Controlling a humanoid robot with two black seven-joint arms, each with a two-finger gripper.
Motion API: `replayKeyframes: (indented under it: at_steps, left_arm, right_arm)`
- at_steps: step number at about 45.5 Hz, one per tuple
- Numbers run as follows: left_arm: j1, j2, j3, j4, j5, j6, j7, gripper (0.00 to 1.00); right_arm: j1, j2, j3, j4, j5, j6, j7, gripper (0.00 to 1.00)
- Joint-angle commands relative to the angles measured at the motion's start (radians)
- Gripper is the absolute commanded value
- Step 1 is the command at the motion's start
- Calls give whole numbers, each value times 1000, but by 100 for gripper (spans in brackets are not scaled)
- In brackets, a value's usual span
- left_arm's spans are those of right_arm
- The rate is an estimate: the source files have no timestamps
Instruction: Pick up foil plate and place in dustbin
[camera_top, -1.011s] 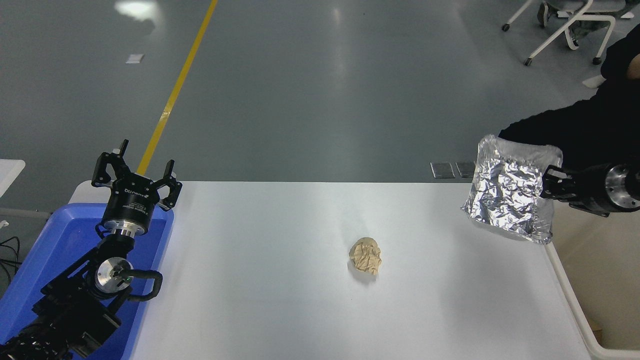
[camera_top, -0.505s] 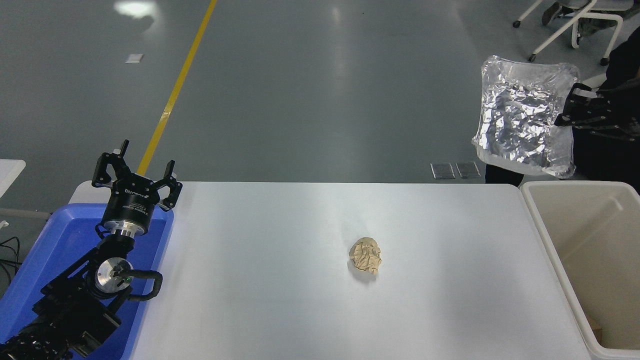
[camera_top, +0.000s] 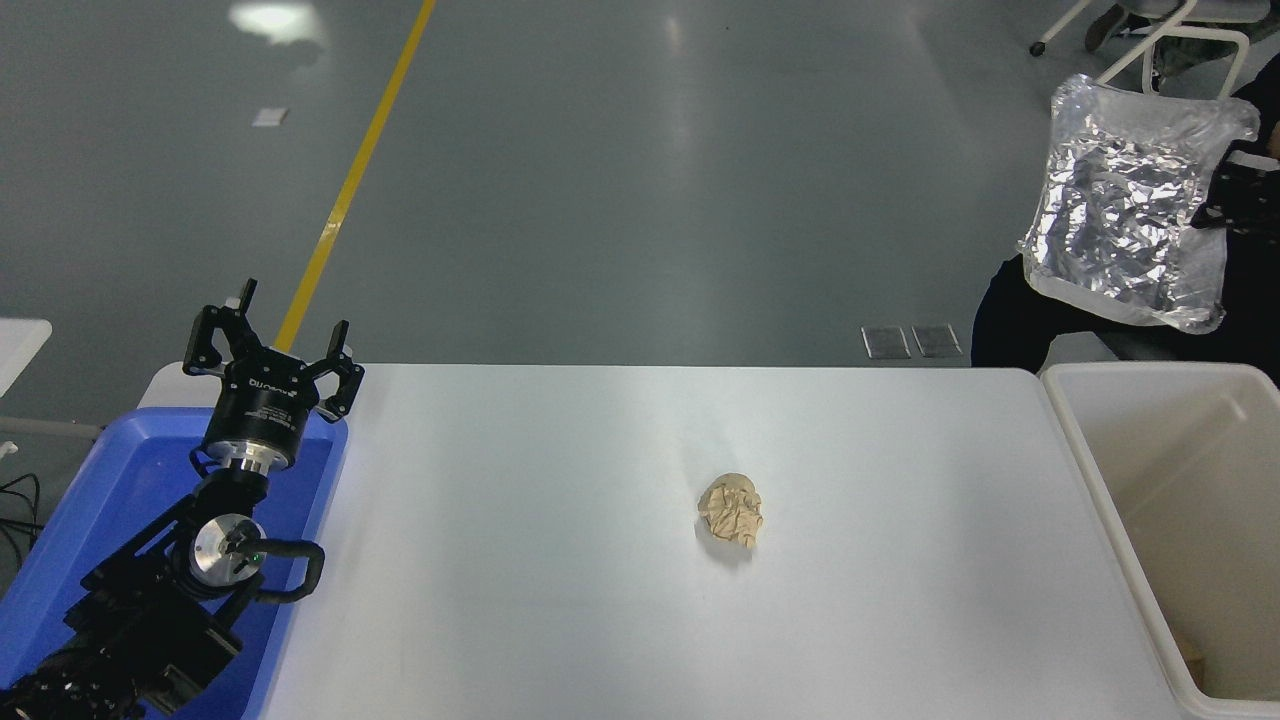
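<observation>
The foil plate (camera_top: 1130, 205) is a crinkled silver tray, held tilted high in the air at the upper right, above the far end of the dustbin. My right gripper (camera_top: 1222, 195) comes in from the right edge and is shut on the plate's right rim. The dustbin (camera_top: 1100, 480) is a cream-white bin with a beige inside, standing against the table's right edge, partly cut off by the picture. My left gripper (camera_top: 270, 355) is parked at the lower left, open and empty, above the blue bin.
A crumpled tan paper ball (camera_top: 731, 510) lies on the white table (camera_top: 560, 560) right of centre. A blue plastic bin (camera_top: 120, 480) stands at the table's left edge. A person in dark clothes (camera_top: 1010, 310) is behind the table's far right corner.
My right gripper has lifted the foil plate up and to the right, from the table's right edge to high above the dustbin. The left arm has not moved.
</observation>
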Motion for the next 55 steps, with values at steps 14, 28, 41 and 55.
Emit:
replayKeyframes:
  at_steps: [14,28,41,55]
  left_arm:
    - [0,0,0,-1,0,0,0,98]
    - [0,0,0,0,0,0,0,98]
    - [0,0,0,0,0,0,0,98]
    - [0,0,0,0,0,0,0,98]
  right_arm:
    - [-525,-26,89,-311,266,-210,-7,0]
    - [-824,-17,282,-391,366,-415,-5,0]
    - [-1048,12,477,-462,367,-492,-5,0]
    - [-1146,50,535,-518,367,-520,-5,0]
